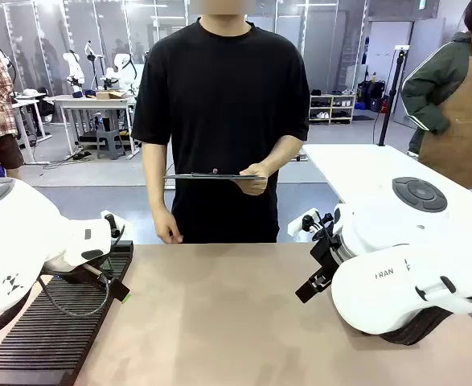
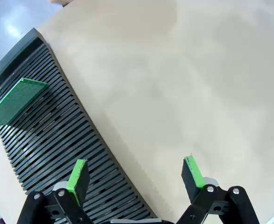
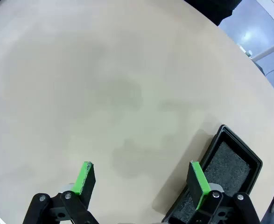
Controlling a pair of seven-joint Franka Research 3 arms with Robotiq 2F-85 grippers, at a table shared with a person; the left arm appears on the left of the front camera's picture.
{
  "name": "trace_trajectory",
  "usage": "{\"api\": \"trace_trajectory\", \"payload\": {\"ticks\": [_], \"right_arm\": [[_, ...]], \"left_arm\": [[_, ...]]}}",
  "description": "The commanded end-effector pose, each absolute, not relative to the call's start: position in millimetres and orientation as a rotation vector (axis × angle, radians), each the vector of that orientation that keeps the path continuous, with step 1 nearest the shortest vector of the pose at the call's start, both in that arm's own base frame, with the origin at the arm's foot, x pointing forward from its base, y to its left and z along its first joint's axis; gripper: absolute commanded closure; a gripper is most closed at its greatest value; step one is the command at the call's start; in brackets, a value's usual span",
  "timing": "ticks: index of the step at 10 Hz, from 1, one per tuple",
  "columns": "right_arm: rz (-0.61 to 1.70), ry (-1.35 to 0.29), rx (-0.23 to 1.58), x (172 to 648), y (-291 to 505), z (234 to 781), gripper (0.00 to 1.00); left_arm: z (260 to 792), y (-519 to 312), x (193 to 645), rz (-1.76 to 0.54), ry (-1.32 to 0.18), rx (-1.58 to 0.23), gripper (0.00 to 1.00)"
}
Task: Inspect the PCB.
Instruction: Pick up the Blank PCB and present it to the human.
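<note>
PCB: tilted in slotted rack, apart from both grippers.
L gripper: jaws wide apart, empty, over rack edge.
R gripper: jaws wide apart, empty, black tray just beside.

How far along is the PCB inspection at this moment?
Done: nothing visible yet. In hand: nothing; the left gripper and right gripper are both open and empty, while the person holds a dark clipboard. The thin green rectangular circuit board sits untouched in the black slotted rack. Left: picking the board up and inspecting it.
</note>
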State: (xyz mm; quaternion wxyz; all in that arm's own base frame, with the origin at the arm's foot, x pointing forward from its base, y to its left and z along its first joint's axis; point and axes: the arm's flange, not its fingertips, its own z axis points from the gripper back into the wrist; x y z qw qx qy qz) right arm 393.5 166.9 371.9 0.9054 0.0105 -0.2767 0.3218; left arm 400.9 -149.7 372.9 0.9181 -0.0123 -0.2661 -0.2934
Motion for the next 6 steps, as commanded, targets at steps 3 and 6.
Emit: {"api": "trace_trajectory", "payload": {"ticks": [3, 6], "right_arm": [[0.665, -0.572, 0.022, 393.5, 166.9, 371.9, 0.0], [0.665, -0.572, 0.022, 393.5, 166.9, 371.9, 0.0]], "left_arm": [[372.9, -149.9, 400.9, -0.604, -0.547, -0.025, 0.0], [372.9, -149.9, 400.9, -0.604, -0.547, -0.025, 0.0]]}}
